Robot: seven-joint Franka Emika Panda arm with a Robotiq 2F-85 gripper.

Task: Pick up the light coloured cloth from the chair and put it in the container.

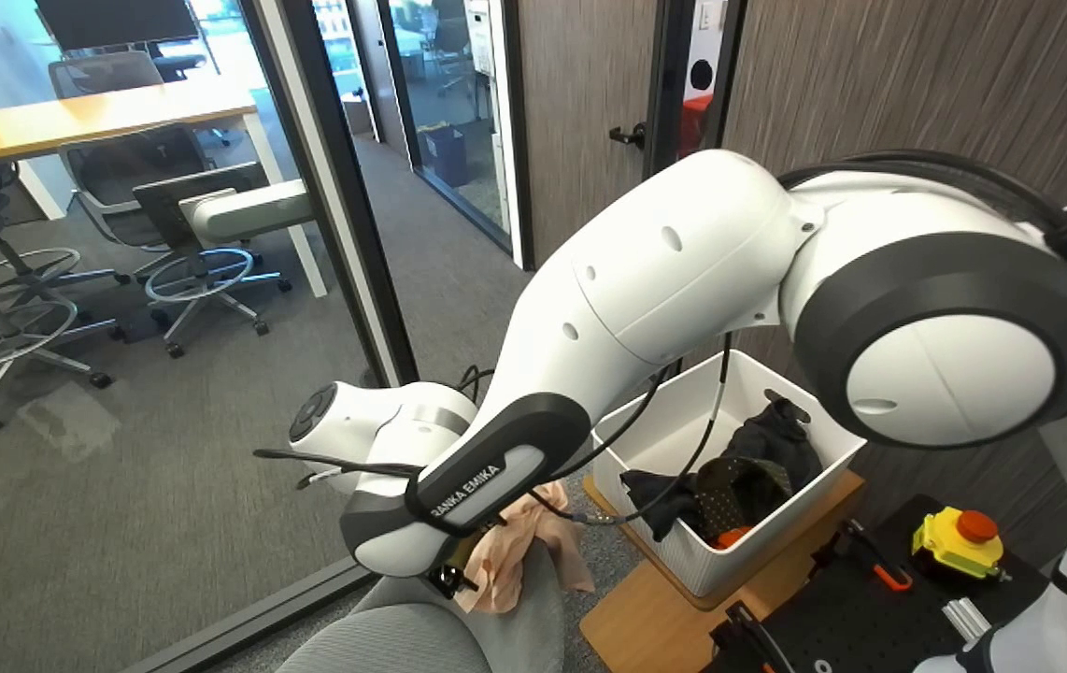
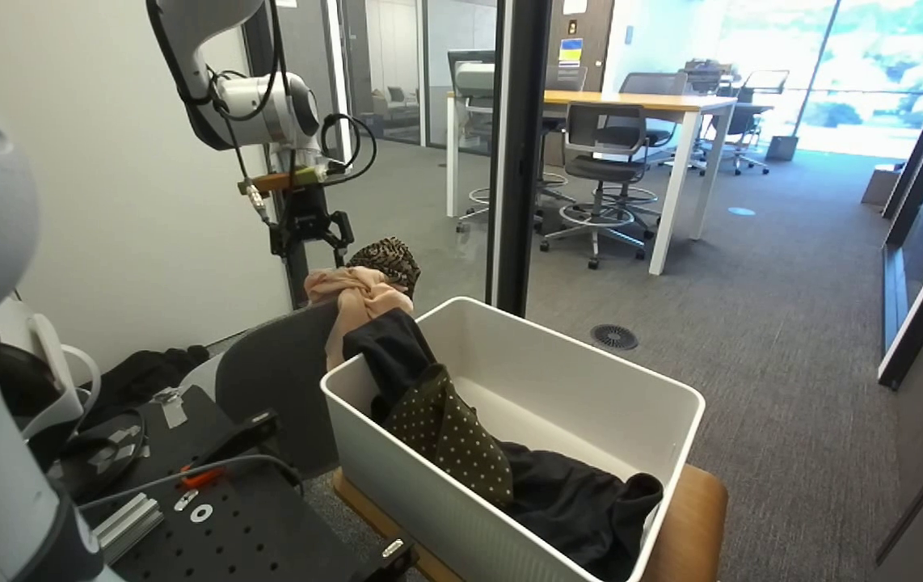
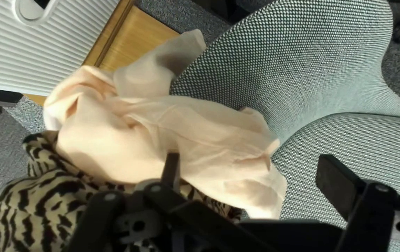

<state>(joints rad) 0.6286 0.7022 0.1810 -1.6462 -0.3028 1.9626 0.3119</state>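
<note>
The light peach cloth (image 1: 519,551) lies bunched over the back of the grey chair (image 1: 403,640). It also shows in an exterior view (image 2: 360,301) and in the wrist view (image 3: 200,129). My gripper (image 3: 249,162) is open, pointing down above the chair. In the wrist view its left finger is over the cloth and its right finger is over the chair seat. I cannot tell whether the left finger touches the cloth. The gripper also shows in an exterior view (image 2: 318,263). The white container (image 2: 591,372) stands beside the chair; its ribbed wall shows in the wrist view (image 3: 35,49).
An animal-print cloth (image 3: 35,213) lies against the peach cloth, partly under my gripper. The container holds black cloths (image 1: 772,444) and a dotted dark green cloth (image 2: 449,436). It stands on a wooden surface (image 1: 636,608). A glass wall's dark post (image 2: 514,162) stands behind.
</note>
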